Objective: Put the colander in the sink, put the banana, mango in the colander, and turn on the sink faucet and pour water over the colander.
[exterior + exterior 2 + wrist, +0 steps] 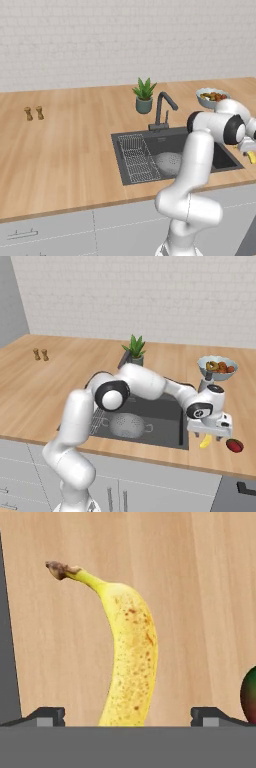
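Observation:
The light-grey colander (168, 163) (127, 424) sits inside the dark sink (220, 155) (167, 408). On the wooden counter right of the sink lies the yellow banana (205, 441) (131, 657) (251, 158), with the reddish mango (234, 445) (249, 694) just beside it. My gripper (208, 436) (129, 717) hangs open right over the banana, one fingertip (48, 716) on each side of the fruit, holding nothing. The dark faucet (162, 107) stands behind the basin, and no water shows.
A wire rack (136, 157) fills the sink's left part. A potted plant (144, 95) (134, 349) and a bowl of fruit (212, 96) (217, 367) stand behind the sink. Two small shakers (34, 113) are far left. The sink's edge (7, 662) runs close beside the banana.

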